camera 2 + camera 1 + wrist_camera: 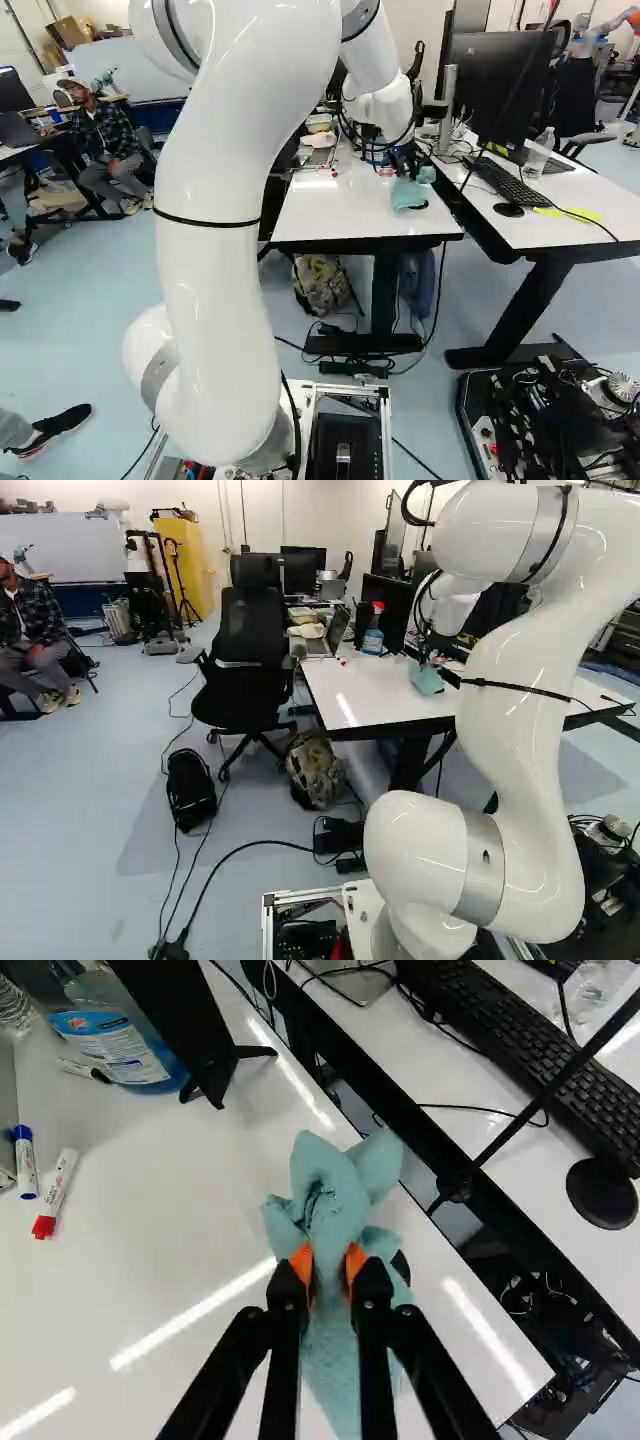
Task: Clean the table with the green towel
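one towel (331,1205), three markers (60,1185), one spray bottle (373,638), one mouse (602,1193)

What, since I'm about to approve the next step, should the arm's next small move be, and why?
I'd suggest a short wipe toward the red marker: the gripper has the towel pinched between its pads, and the towel is near the table's edge by the gap, so moving that way should keep it over the top.
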